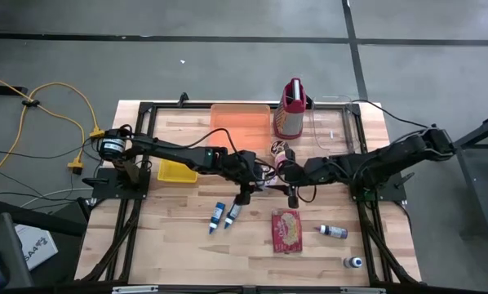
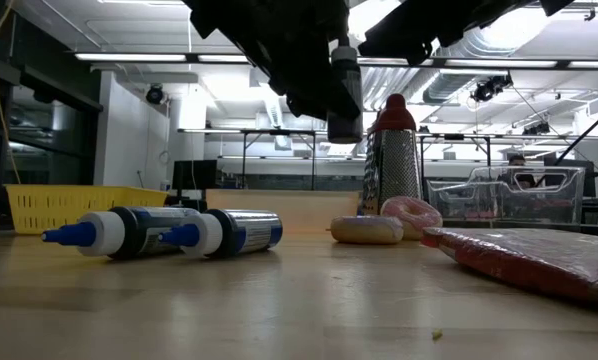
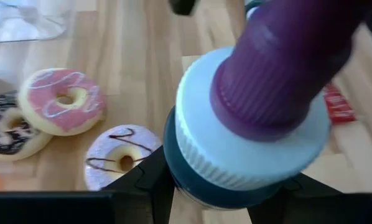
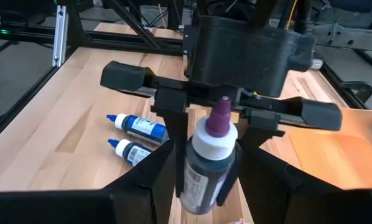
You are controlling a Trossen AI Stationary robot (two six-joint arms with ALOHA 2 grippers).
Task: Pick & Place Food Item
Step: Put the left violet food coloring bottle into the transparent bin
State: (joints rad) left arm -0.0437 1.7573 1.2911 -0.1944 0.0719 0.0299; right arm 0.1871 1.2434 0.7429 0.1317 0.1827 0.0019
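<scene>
I count three doughnuts (image 3: 63, 101) near the middle of my tabletop (image 1: 162, 237). Bottles: two blue-capped (image 1: 224, 216) toward the front edge, two small ones (image 1: 334, 232) near the front right corner, one purple-capped (image 4: 209, 158) between my fingers. One red packet (image 1: 286, 230), one grater (image 1: 290, 110), one yellow basket (image 1: 177, 171), one orange tray (image 1: 240, 121), one clear tub (image 1: 334, 122).

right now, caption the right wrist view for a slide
The left tool grips one purple-capped bottle above the wooden table, two blue-capped bottles beyond.
</scene>
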